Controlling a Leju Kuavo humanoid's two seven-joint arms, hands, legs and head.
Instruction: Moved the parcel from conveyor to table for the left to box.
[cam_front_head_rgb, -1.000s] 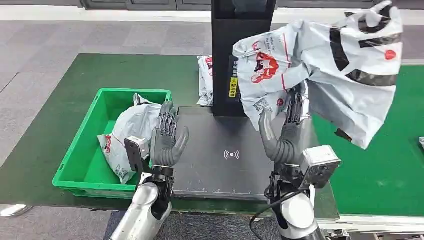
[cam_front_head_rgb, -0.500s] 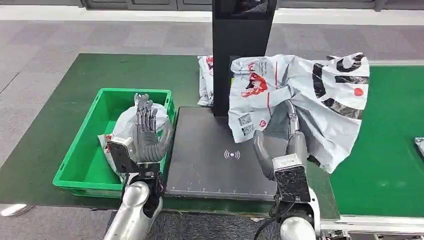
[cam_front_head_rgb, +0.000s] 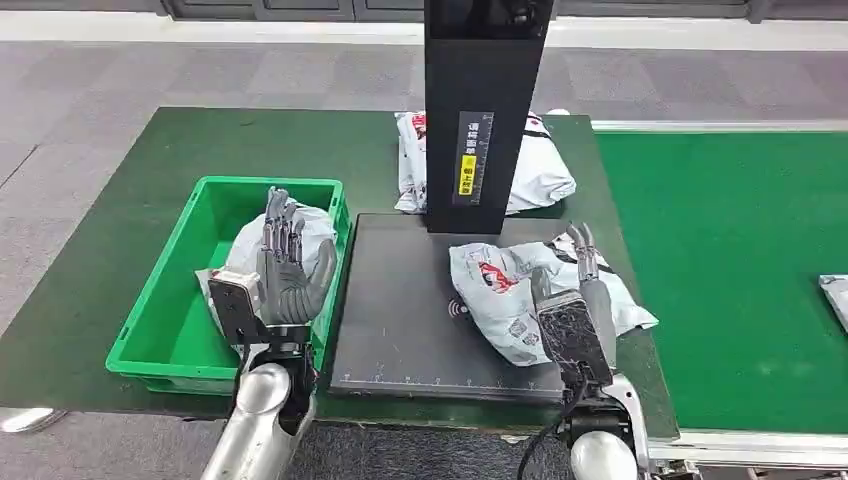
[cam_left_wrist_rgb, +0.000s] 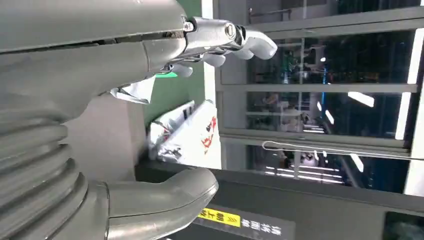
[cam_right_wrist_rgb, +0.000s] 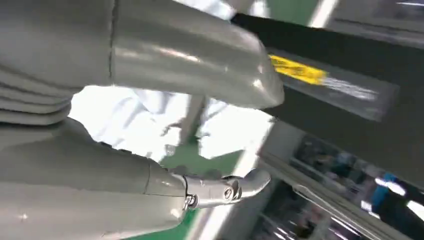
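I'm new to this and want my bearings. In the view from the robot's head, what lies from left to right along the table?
Green bin → left hand, raised and empty → black scanner plate → grey parcel lying on the plate → right hand at the parcel → green conveyor belt.

Left robot hand (cam_front_head_rgb: 285, 262) raised (fingers spread)
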